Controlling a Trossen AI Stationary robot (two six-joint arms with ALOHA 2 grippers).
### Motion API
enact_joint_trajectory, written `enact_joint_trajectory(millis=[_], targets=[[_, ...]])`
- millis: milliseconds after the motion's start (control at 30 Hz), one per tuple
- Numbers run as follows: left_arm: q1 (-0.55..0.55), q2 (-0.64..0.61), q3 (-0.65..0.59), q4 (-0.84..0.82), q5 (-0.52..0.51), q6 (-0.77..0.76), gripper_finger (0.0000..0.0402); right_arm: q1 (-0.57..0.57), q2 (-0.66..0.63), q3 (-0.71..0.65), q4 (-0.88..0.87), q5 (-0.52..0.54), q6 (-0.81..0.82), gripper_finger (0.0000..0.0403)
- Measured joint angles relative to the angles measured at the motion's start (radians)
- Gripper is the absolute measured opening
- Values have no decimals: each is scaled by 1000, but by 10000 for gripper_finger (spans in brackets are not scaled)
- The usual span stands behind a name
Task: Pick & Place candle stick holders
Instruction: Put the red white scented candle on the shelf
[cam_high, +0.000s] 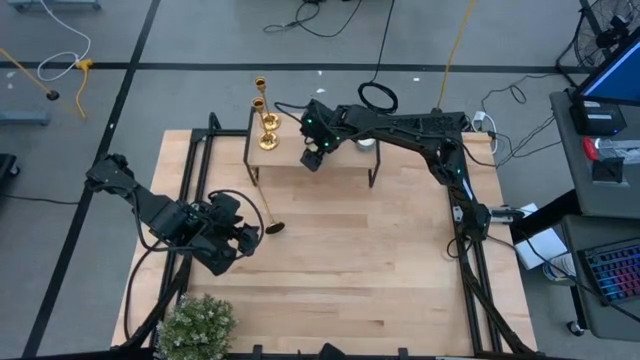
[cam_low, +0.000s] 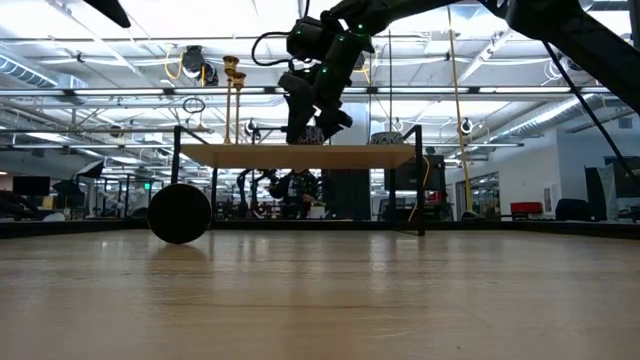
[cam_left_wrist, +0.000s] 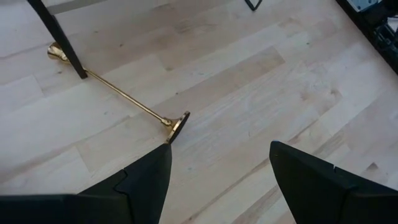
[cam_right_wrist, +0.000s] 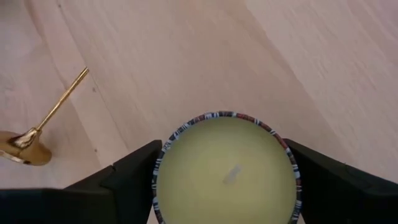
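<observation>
Two gold candle stick holders (cam_high: 265, 118) stand on their round bases at the left end of a small wooden shelf (cam_high: 345, 160) at the table's far side. A third holder (cam_high: 268, 210) lies on its side on the table; its base (cam_left_wrist: 177, 124) points toward my left gripper (cam_left_wrist: 217, 168), and its cup end lies past a shelf leg (cam_left_wrist: 59, 37). My left gripper (cam_high: 250, 237) hovers open just short of that base, touching nothing. My right gripper (cam_high: 312, 155) is over the shelf, shut on a pale yellow-green candle (cam_right_wrist: 227, 171) with a patterned rim. My right gripper pinches the round candle between its two fingers, one on each side of the patterned rim (cam_right_wrist: 160, 158). The fingers slant down from the table's right and far side. The candle stays level, top up; whether it rests on the shelf cannot be told.
One standing holder's base (cam_right_wrist: 25, 149) is close beside my right gripper. A white candle (cam_high: 365, 143) sits farther right on the shelf. A green plant (cam_high: 195, 322) stands at the near left corner. Black frame rails (cam_high: 190, 170) run along the table's sides.
</observation>
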Motion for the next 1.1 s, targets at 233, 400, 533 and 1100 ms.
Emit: enact_joint_trajectory(millis=[233,400,533,1100], targets=[[0,0,0,-1,-7,4,273,-4,-34,-4,-72,51,18,295],[0,0,0,-1,-14,11,273,-5,-41,-4,-126,74,15,296],[0,0,0,-1,-14,17,273,-5,-41,-4,-143,74,14,296],[0,0,0,-1,-14,34,273,-1,-43,-2,-207,68,81,297]])
